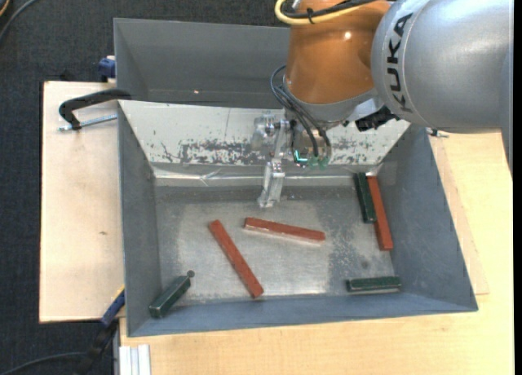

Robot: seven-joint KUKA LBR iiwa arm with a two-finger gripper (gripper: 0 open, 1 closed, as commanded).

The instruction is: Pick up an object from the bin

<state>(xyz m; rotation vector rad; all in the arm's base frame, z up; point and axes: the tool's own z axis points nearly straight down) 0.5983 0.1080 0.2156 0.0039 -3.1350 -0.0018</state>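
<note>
Hanging Over a Red Stick

The claw [270, 194] hangs near the back of the grey bin [134, 227], just behind one end of a flat red stick [284, 231] in the middle; I cannot tell if the claw is open or closed; another red stick [236, 258] lies slanted close beside the first; a dark green block [169, 296] sits in a front corner.

Green block at front left, 2 red bars [235, 258] mid-bin, green bar [373, 284] front right
</note>
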